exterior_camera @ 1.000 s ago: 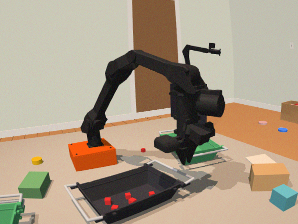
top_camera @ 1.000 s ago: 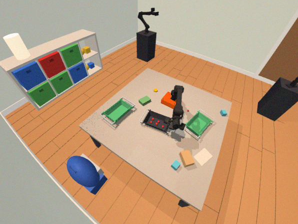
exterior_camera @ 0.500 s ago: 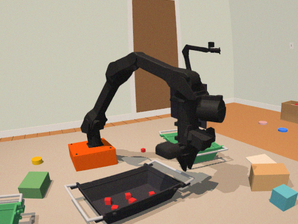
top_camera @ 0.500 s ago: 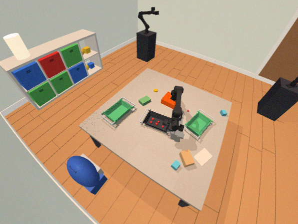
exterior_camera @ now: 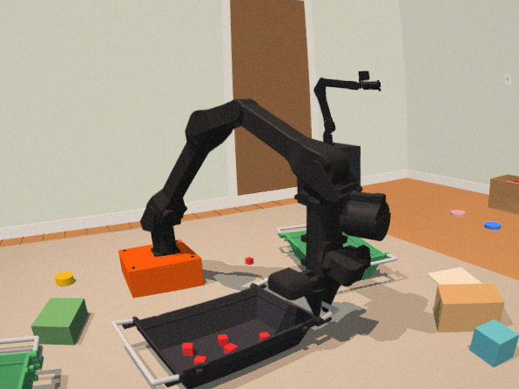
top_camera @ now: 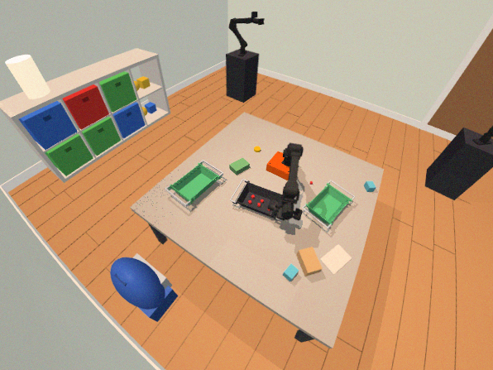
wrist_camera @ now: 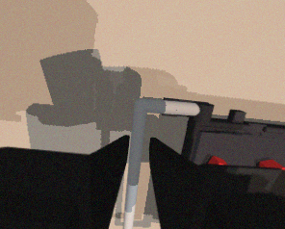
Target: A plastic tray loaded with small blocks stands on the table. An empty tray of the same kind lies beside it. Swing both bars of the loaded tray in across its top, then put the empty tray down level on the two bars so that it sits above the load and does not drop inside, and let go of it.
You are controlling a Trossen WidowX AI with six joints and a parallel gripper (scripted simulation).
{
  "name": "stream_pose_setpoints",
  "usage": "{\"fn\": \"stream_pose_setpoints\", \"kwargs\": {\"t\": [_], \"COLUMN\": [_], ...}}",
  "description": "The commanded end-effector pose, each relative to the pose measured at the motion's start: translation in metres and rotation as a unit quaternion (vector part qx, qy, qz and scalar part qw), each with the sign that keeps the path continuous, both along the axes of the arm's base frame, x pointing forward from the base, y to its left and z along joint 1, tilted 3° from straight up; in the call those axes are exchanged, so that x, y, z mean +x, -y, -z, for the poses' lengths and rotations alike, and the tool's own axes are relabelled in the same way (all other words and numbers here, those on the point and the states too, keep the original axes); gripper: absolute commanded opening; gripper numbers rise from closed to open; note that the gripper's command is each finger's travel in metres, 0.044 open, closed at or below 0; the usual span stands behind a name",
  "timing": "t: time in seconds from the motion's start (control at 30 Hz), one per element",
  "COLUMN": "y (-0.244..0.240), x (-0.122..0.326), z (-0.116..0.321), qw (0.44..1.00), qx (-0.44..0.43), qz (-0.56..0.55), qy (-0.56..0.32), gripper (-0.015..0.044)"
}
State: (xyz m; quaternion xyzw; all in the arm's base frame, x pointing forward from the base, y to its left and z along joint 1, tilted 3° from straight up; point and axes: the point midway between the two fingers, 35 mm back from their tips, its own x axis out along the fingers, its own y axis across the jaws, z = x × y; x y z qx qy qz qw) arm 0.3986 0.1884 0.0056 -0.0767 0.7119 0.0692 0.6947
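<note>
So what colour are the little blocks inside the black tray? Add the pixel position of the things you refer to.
The little blocks (top_camera: 259, 204) (exterior_camera: 187, 349) (wrist_camera: 271, 165) are bright red, seen best in the exterior view.

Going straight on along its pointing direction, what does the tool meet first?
Probably the tabletop: the tool points down, fingertips either side of the black tray's near bar. Bar depth is unclear.

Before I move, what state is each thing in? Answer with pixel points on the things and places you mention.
Gripper (top_camera: 283, 218) (exterior_camera: 323, 314) (wrist_camera: 139, 141): narrowly open, astride the near bar.
Black tray (top_camera: 265, 194) (exterior_camera: 250, 358) (wrist_camera: 231, 137): upright, loaded with red blocks (top_camera: 253, 196) (exterior_camera: 187, 349) (wrist_camera: 217, 161).
Near bar (exterior_camera: 333, 312) (wrist_camera: 138, 139): swung out.
Far bar (top_camera: 238, 189) (exterior_camera: 133, 352): swung out.
Both green trays (top_camera: 329, 204) (exterior_camera: 370, 271): empty, upright, bars out.
Door (top_camera: 467, 94) (exterior_camera: 270, 95): shut.
</note>
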Motion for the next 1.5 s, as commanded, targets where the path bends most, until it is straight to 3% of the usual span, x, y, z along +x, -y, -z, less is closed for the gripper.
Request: {"fn": "stream_pose_setpoints", "kwargs": {"t": [0.0,0.57,0.9,1.23,1.47], "y": [0.010,0.043,0.071,0.066,0.067], "x": [0.005,0.012,0.018,0.018,0.018], "z": [-0.019,-0.029,-0.009,-0.052,-0.047], "qw": [1.000,1.000,1.000,1.000,1.000], "qx": [0.001,-0.001,-0.002,-0.002,-0.004], "qz": [0.001,0.002,0.002,0.002,0.001], "qy": [0.008,0.008,0.009,0.009,0.009], "gripper": [0.0081,0.0081,0.0081,0.0081,0.0081]}}
